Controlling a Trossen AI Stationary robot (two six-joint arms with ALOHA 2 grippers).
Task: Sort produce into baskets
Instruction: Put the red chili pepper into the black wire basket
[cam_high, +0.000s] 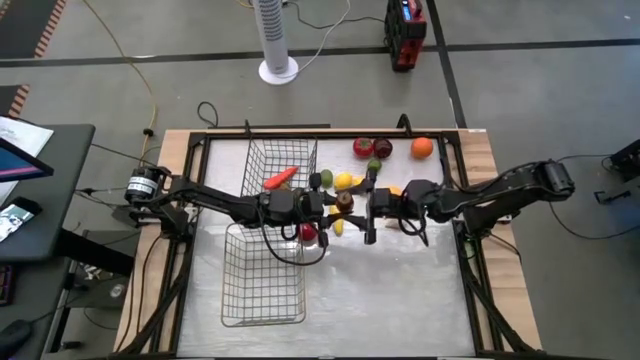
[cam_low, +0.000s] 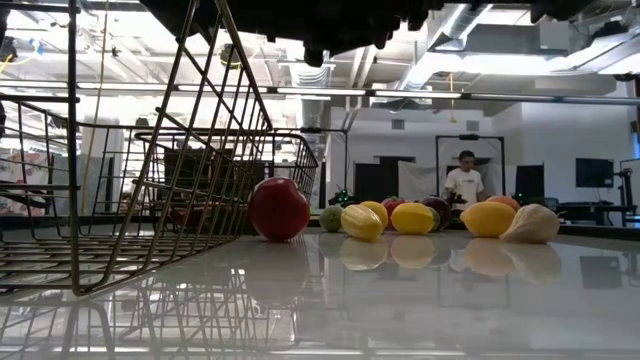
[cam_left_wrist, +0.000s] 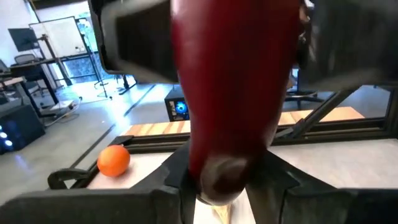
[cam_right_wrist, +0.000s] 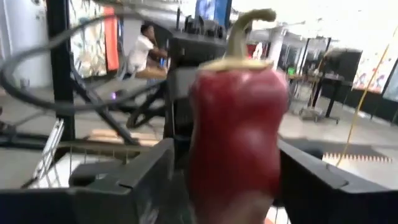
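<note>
A dark red pepper (cam_right_wrist: 236, 124) hangs upright, stem up, above the middle of the table (cam_high: 400, 300), between my two grippers, which point at each other. My left gripper (cam_high: 334, 203) comes from the table's left and is shut on the pepper (cam_left_wrist: 230, 93). My right gripper (cam_high: 363, 207) comes from the right and stands open; its fingers (cam_right_wrist: 146, 171) flank the pepper with a small gap. A red apple (cam_high: 308, 232) lies on the table under the left arm. A carrot (cam_high: 280, 178) lies in the far basket (cam_high: 285, 160). A second basket (cam_high: 262, 285) stands nearer. My left gripper pinches the pepper's lower part (cam_left_wrist: 217, 171) between its two fingers (cam_left_wrist: 168, 183). The fingers come level from the table's left. The pepper stands upright in the hold, stem up, lifted clear of the table.
Loose produce lies along the far side: lemons (cam_high: 343, 181), a lime (cam_high: 374, 165), two dark red fruits (cam_high: 362, 147), an orange (cam_high: 422, 147). The low view shows the apple (cam_low: 278, 208), lemons (cam_low: 413, 217) and a pale piece (cam_low: 530, 224). Bare table lies near right.
</note>
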